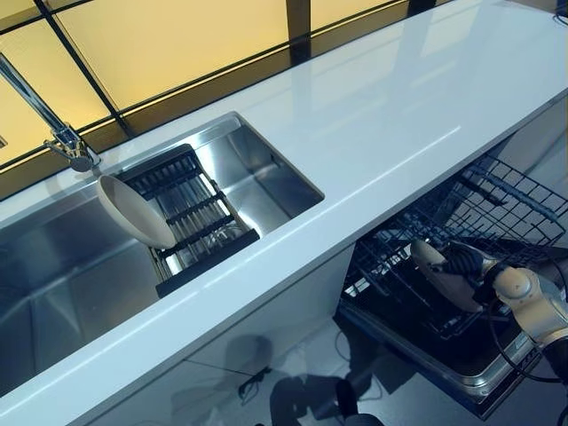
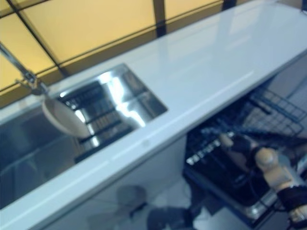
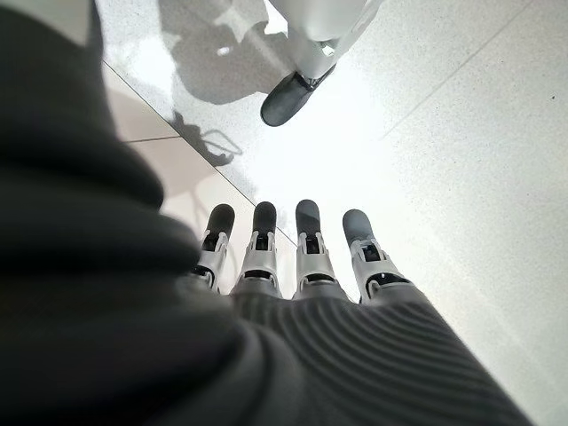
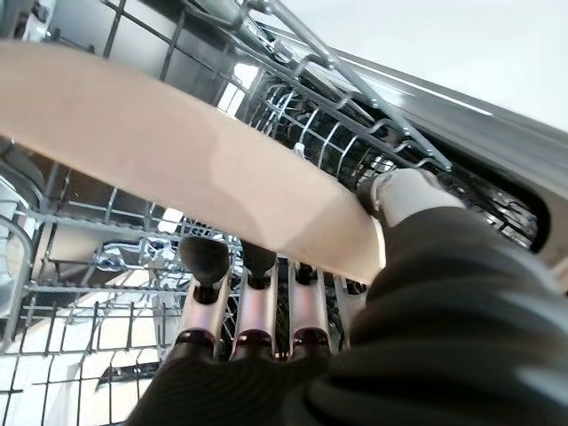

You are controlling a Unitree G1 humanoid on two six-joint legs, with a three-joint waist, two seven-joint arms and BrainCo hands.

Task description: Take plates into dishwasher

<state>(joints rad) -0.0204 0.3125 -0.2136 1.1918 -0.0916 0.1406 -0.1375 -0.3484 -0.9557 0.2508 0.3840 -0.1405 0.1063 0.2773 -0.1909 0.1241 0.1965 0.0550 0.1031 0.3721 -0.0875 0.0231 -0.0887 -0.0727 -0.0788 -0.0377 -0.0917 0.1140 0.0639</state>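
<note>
- The round beige plate is in the right hand, over the dark wire dishwasher rack pulled out under the right part of the long white desk.
- In the right wrist view the fingers run under the plate and the thumb presses on its rim, so the plate is pinched between them.
- A second beige plate leans on edge against the black slatted drying rack in the steel sink, at the left beside the chrome tap.
- The left hand shows only in its own wrist view, fingers straight and holding nothing, pointing down at the pale floor.
- The step in hand looks like slotting the held plate into the rack: I would turn it on edge in line with the wire tines, lower it between two of them, and let go only once the rim sits in the rack, so it does not tip or knock the wires.
</note>
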